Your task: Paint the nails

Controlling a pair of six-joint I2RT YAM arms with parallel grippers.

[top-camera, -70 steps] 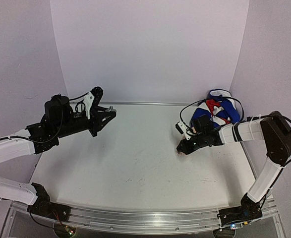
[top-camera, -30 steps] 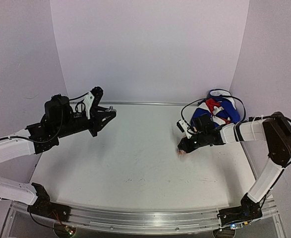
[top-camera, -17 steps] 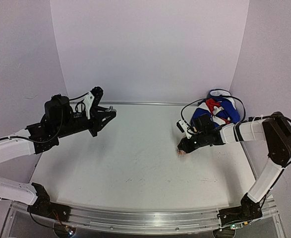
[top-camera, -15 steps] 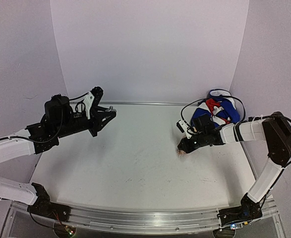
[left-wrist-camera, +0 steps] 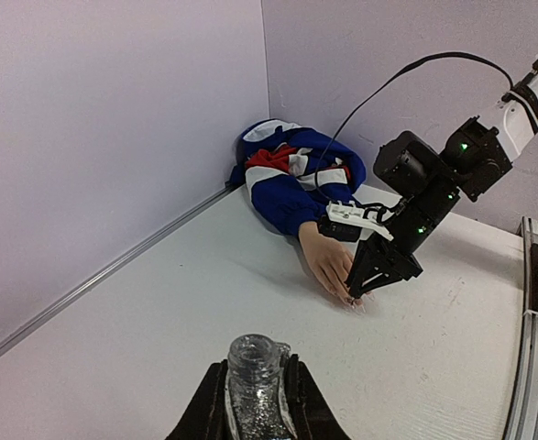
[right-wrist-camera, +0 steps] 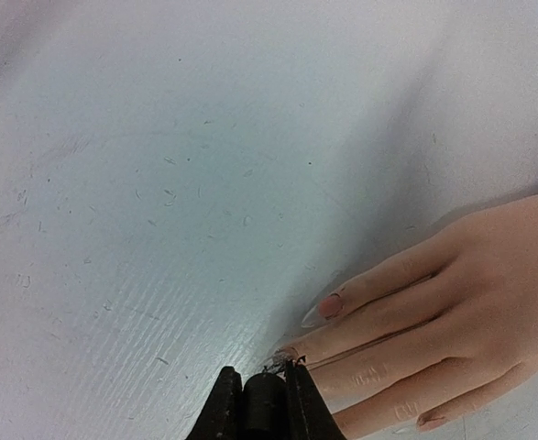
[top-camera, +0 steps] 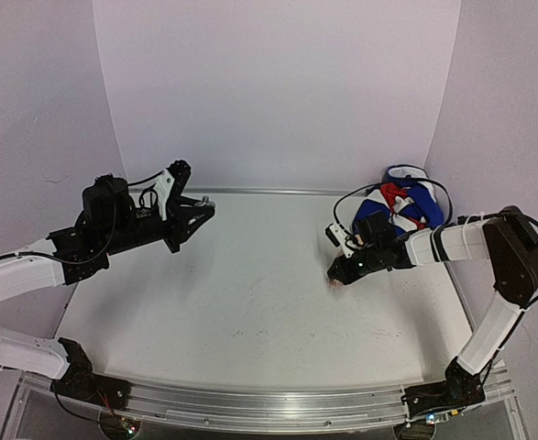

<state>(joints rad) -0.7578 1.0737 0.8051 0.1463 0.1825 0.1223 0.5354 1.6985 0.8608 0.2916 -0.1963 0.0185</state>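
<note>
A pale mannequin hand [right-wrist-camera: 452,302] with a blue, white and red sleeve [top-camera: 401,203] lies flat at the back right of the table. Its long nails [right-wrist-camera: 319,310] point left. My right gripper [right-wrist-camera: 261,385] is shut on a dark brush cap [right-wrist-camera: 264,403] and holds it right at a fingertip nail; the brush tip is hidden. It shows over the fingertips in the top view [top-camera: 342,270]. My left gripper [left-wrist-camera: 255,403] is shut on an open, glittery polish bottle [left-wrist-camera: 253,390] and holds it above the table's left side [top-camera: 195,215].
White table [top-camera: 250,302] with a metal rail at the near edge [top-camera: 269,403]. Lilac walls close in the back and both sides. A black cable [top-camera: 360,197] loops over the sleeve near the right arm.
My right gripper has shifted a little along the fingertips of the mannequin hand over the last seconds. The left arm and its bottle have stayed still.
</note>
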